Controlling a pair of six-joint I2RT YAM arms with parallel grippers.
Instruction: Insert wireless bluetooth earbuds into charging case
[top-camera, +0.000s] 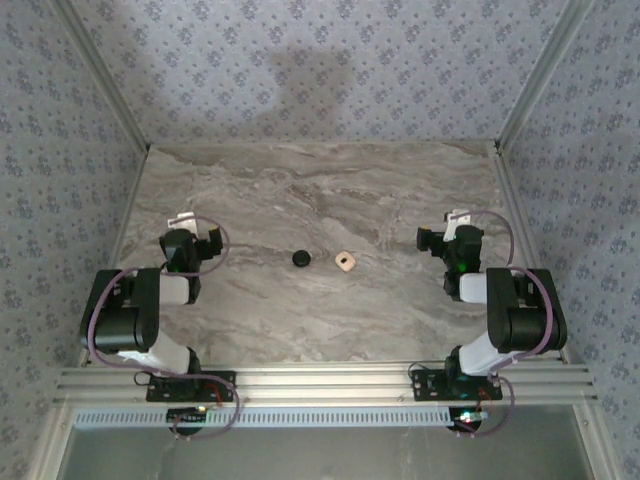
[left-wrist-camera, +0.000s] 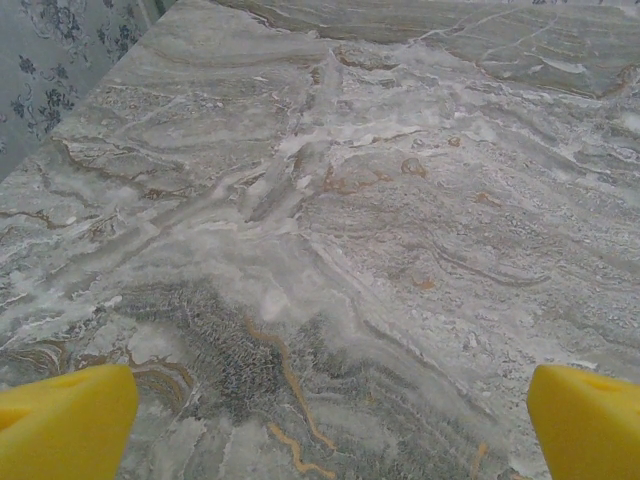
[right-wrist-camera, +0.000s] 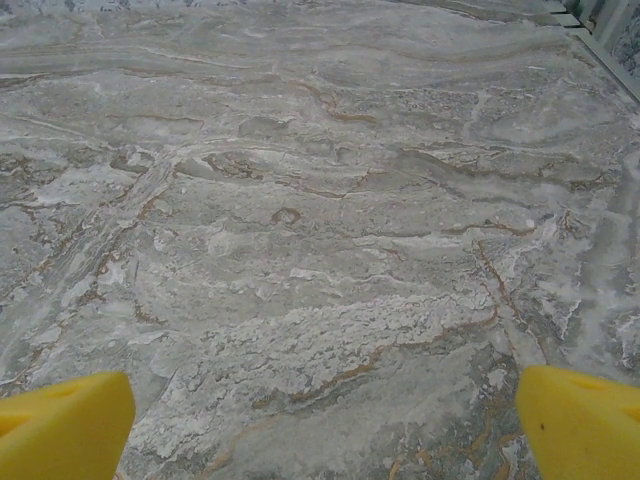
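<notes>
Both spread wide, empty: left hand (top-camera: 197, 232), right hand (top-camera: 445, 230), near table (top-camera: 300, 180) side edges. At centre: charging case (top-camera: 346, 262), black disc (top-camera: 301, 258) just beside. Tiny earbuds hard to tell; locate first, pinch stem gently.

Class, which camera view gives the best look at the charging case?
The top external view: the beige charging case lies in full view on the marble table, right of a black disc. Both wrist cameras face marble and their own yellow fingertips instead.

Marble table (top-camera: 300, 310) w/ floral-papered walls (top-camera: 300, 70)
</notes>
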